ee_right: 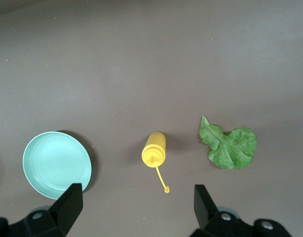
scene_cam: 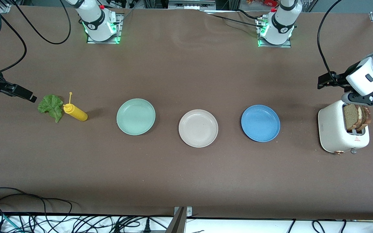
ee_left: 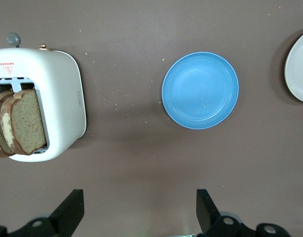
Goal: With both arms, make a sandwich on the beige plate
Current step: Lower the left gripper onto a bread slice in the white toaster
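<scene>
The beige plate (scene_cam: 198,128) lies bare at the middle of the brown table (scene_cam: 186,168), between a mint-green plate (scene_cam: 136,116) toward the right arm's end and a blue plate (scene_cam: 260,123) toward the left arm's end. None of the three plates carries anything.

Two slices of brown bread (scene_cam: 356,116) stand upright in the slots of a white toaster (scene_cam: 333,136) at the left arm's end. The toaster bears a small red warning triangle on a white sticker beside the slots; its writing is too small to read. The left gripper (ee_left: 140,212) hangs above the table beside the toaster, jaws spread wide and holding nothing.

At the right arm's end a green lettuce leaf (scene_cam: 51,106) lies flat, just beside a yellow squeeze bottle (scene_cam: 75,112) that lies on its side, with no label visible. The right gripper (ee_right: 136,210) hovers over the table near them, jaws wide apart and empty.
</scene>
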